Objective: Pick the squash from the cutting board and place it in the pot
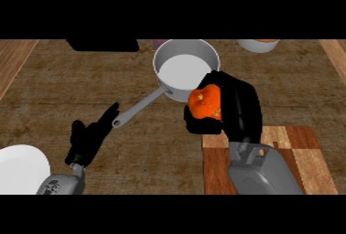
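Squash [205, 103], orange and unlabelled, sits clamped in the curled fingers of the right hand [233, 105], held at the near rim of the grey pot [186, 57], above the table [81, 77] beyond the cutting board [297, 151]. Left hand [91, 135] rests with fingers spread, near the pot's handle [140, 108]. No writing shows anywhere.

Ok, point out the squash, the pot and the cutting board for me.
squash [205, 102], head view, on its orange side showing inside the right hand.
pot [182, 73], head view, on its pale inner floor.
cutting board [300, 153], head view, on its bare right part.
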{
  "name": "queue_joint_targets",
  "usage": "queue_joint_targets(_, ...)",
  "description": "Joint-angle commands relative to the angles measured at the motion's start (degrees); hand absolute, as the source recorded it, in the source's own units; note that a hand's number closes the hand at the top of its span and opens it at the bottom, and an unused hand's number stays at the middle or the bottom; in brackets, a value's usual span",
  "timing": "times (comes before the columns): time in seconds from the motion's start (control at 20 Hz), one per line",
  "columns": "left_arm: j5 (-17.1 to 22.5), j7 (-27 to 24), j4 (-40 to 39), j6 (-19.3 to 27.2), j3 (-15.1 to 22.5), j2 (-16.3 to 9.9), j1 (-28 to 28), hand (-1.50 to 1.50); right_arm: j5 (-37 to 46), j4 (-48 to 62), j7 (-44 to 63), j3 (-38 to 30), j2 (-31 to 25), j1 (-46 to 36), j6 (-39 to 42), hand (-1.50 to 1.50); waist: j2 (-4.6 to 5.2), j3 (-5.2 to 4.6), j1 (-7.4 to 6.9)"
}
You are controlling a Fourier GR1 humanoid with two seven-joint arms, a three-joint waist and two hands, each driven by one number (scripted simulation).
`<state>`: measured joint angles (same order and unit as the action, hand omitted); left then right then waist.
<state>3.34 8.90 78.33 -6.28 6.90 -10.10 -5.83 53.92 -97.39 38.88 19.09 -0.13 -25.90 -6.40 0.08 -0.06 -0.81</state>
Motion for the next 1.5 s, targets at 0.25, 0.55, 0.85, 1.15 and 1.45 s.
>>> queue_joint_targets(0.25, 0.11, 1.60, 1.64, -1.17, 0.05, 0.50, -0.41, 0.00, -4.25, 25.10, 5.53, -2.08, 0.12, -23.78, 3.93, 1.50, 0.11, 0.04, -0.69)
queue_joint_targets(0.55, -2.16, -0.34, 0.07, 0.96, 1.27, 2.62, -1.06, 0.00, 2.47, 41.39, 7.38, 2.54, -0.28, -30.02, 6.19, 1.50, 0.43, -0.02, -1.15)
queue_joint_targets(0.85, -2.68, -2.42, -2.23, -1.06, 2.14, 2.35, -0.57, 0.00, -5.01, 57.35, 9.74, 1.75, 0.12, -37.56, 10.21, 1.50, 1.20, -0.05, -3.49)
queue_joint_targets(1.15, -2.46, 0.50, -2.85, -1.45, 2.30, 2.94, -3.82, 0.00, -17.89, 64.50, 18.33, 0.88, 0.12, -40.95, 16.98, -1.50, 1.16, -0.03, -4.31)
queue_joint_targets(1.45, -1.29, 0.97, -0.98, -2.07, 1.41, 2.68, -3.53, 0.00, -22.10, 62.21, 7.68, 2.24, 0.12, -39.27, -1.47, -1.50, 1.33, 0.11, -4.84)
